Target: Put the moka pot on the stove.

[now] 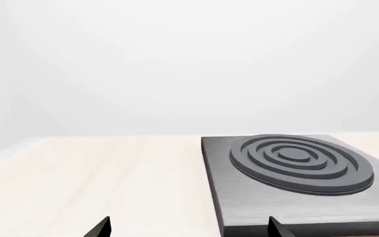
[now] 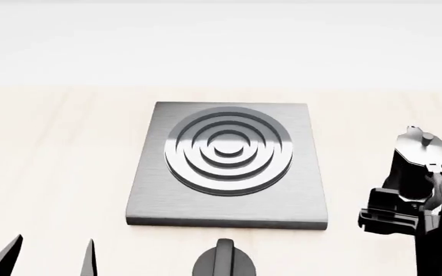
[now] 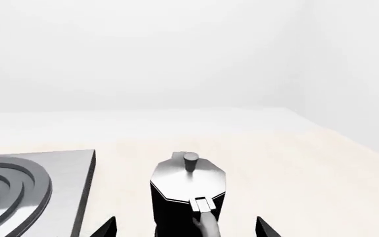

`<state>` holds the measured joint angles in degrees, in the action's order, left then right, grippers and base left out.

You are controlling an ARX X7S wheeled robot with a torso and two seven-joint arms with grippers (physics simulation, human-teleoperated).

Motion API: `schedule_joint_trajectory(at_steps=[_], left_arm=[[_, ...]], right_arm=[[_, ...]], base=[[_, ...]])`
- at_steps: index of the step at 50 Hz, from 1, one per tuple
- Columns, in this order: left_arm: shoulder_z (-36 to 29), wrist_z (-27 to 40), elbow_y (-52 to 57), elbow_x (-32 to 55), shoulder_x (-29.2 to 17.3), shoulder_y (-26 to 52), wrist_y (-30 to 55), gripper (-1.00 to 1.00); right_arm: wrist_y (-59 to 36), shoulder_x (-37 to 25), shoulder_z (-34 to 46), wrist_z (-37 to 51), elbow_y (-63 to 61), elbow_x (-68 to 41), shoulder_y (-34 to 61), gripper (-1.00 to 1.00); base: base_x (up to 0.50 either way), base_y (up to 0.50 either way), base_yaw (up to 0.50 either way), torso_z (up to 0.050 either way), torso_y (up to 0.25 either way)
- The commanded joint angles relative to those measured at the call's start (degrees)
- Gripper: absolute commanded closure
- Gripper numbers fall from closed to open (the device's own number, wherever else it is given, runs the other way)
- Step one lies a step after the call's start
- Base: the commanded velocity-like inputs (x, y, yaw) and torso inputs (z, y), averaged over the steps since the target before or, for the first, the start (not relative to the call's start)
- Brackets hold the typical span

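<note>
I see the pale wooden worktop filling most of my head view, and the stove lies flat on it at the middle, a square grey metal plate with raised concentric rings at its centre. Nothing sits on the plate.

The moka pot stands upright on the worktop to the right of the stove, apart from its edge. It is black and faceted, with a silver-grey lid and a small knob on top. In the right wrist view its handle points back toward my camera.

My right pincer is just in front of the pot with its fingers spread wide. The pot's body and handle sit between the two tips, but I see no contact with either one. In the head view the right arm's dark housing overlaps the lower part of the pot.

My left pincer hangs spread over bare worktop near the stove's front left corner, holding nothing.

A round black knob with a ridge lies on the worktop just in front of the stove's near edge.
</note>
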<state>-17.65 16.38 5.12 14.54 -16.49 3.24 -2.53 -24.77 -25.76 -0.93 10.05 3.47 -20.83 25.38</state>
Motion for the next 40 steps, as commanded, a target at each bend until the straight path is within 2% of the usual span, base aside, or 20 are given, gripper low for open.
schedule_joint_trajectory(at_steps=[1,17,40], left_arm=[[1.19,-1.1,0.75,0.71,0.77,-0.38,1.18,-1.0],[0.85,-0.74,0.84,0.73,0.51,-0.45,0.99,-1.0],[0.5,-0.21,1.01,0.9,0.12,-0.62,0.78,-1.0]], right_arm=[[0.39,0.42,-2.74,-4.46,5.03,-3.04,1.42,-1.0],[2.88,0.65,-4.47,-10.29,11.97,-6.72,2.63,-1.0],[7.4,0.74,-5.29,-14.37,26.44,-6.55,7.83,-1.0]], base=[[0.0,0.0,0.0,0.0,0.0],[0.0,0.0,0.0,0.0,0.0],[0.0,0.0,0.0,0.0,0.0]])
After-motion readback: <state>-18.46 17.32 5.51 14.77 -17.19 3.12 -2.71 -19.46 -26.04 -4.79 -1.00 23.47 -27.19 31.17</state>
